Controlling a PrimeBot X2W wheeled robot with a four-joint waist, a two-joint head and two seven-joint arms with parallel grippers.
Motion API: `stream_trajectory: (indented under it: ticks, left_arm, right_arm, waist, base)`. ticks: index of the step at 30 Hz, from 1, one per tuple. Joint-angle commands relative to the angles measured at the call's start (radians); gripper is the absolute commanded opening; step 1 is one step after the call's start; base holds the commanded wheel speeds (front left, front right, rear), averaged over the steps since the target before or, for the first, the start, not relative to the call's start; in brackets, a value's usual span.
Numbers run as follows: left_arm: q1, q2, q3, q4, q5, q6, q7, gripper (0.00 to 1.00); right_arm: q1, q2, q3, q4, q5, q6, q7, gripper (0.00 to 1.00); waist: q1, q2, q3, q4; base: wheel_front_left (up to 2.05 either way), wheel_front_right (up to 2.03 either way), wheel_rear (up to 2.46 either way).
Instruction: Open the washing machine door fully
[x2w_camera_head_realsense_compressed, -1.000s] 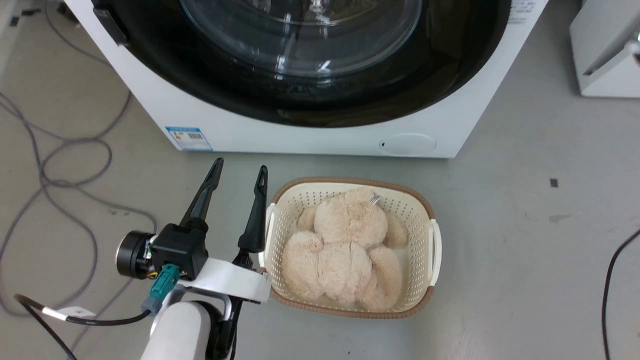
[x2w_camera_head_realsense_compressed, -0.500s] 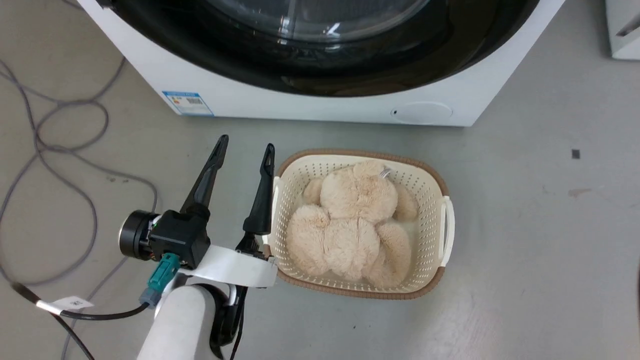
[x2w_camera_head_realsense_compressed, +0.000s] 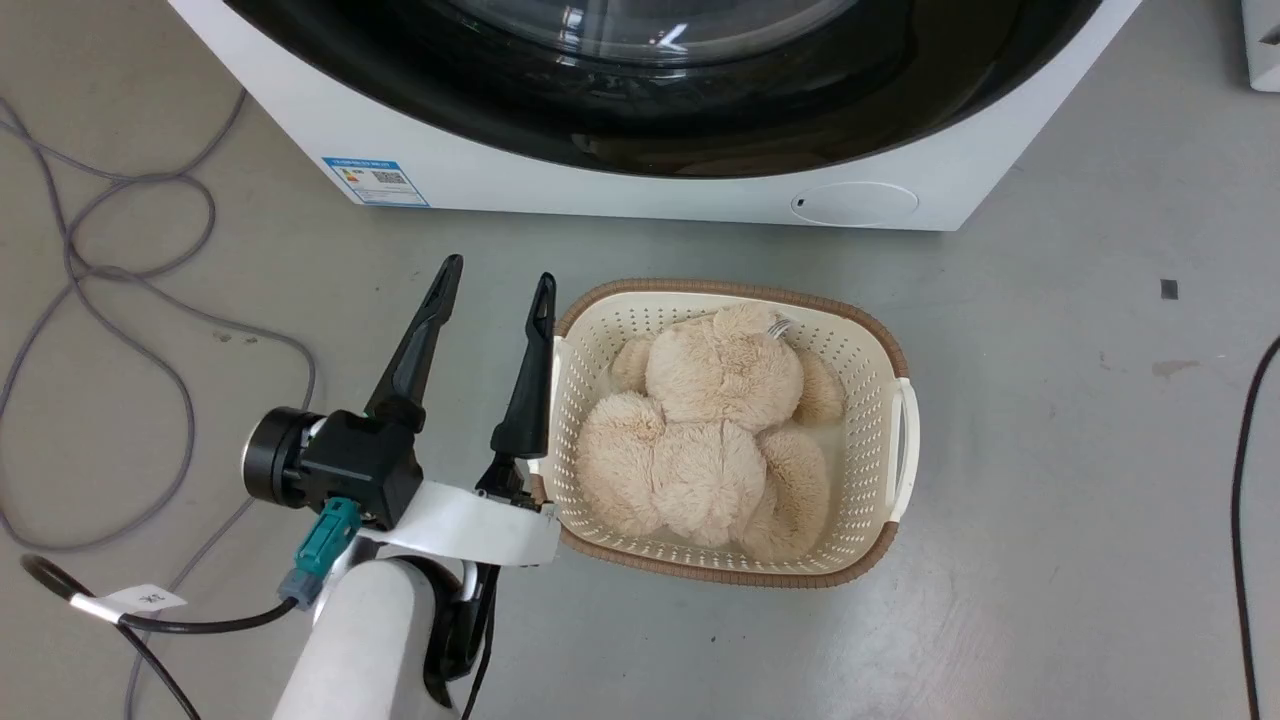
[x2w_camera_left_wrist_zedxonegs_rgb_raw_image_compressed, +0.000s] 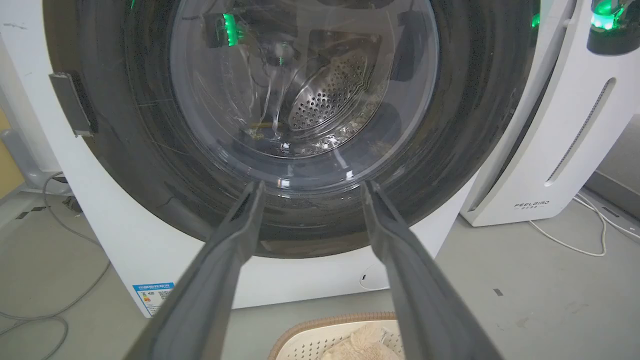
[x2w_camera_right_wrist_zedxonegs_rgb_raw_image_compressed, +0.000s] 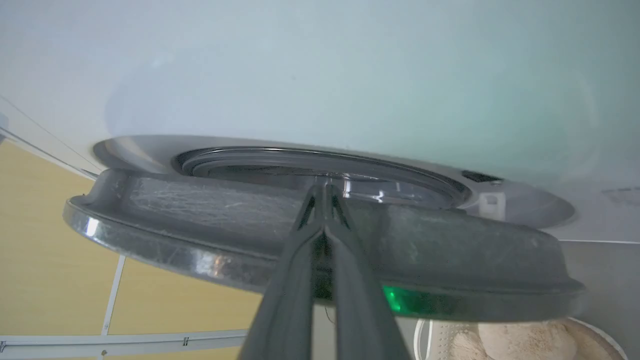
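Your door (x2w_camera_right_wrist_zedxonegs_rgb_raw_image_compressed: 200, 210), mid-frame in the right wrist view, stands only ajar from the machine (x2w_camera_head_realsense_compressed: 560, 190); most of the swing remains. Right gripper (x2w_camera_right_wrist_zedxonegs_rgb_raw_image_compressed: 325, 192) is pressed together against its inner side, left gripper (x2w_camera_head_realsense_compressed: 497, 272) spread, empty.

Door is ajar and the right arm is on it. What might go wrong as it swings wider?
1. The right gripper looks shut, its fingers lying across the inner rim of the washing machine door rather than clamped around it, so it may slip off mid-swing.
2. The open left gripper points at the door's front, beside the basket. A wider swing might strike its fingers.
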Motion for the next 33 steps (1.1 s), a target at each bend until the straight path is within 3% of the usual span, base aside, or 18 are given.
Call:
stream_trajectory:
  ticks: [1, 9, 16, 33]
  left_arm:
    - [-0.015, -0.006, 0.003, 0.002, -0.003, -0.005, -0.005, 1.0]
    - [-0.022, -0.01, 0.004, 0.008, 0.003, -0.009, -0.005, 1.0]
    - [-0.011, -0.011, 0.009, 0.028, 0.011, -0.011, -0.005, 1.0]
    - [0.105, -0.004, 0.02, 0.1, 0.017, -0.017, -0.005, 1.0]
  right_arm:
    - [0.0, 0.025, 0.003, 0.017, -0.01, 0.001, 0.009, 0.0]
    - [0.012, 0.083, 0.003, 0.062, -0.039, 0.001, 0.051, 0.0]
    - [0.066, 0.083, 0.003, 0.027, -0.051, 0.001, 0.066, 0.0]
    - [0.403, -0.007, 0.003, -0.273, -0.028, 0.001, -0.006, 0.0]
  waist:
    - [-0.0001, 0.0, 0.001, 0.001]
    - [-0.0001, 0.0, 0.007, 0.003]
    - [-0.0001, 0.0, -0.03, 0.009]
    - [-0.0001, 0.0, -0.242, 0.021]
  base:
    - [0.0, 0.0, 0.0]
    - [0.0, 0.0, 0.0]
    - [0.0, 0.0, 0.0]
    - [0.0, 0.0, 0.0]
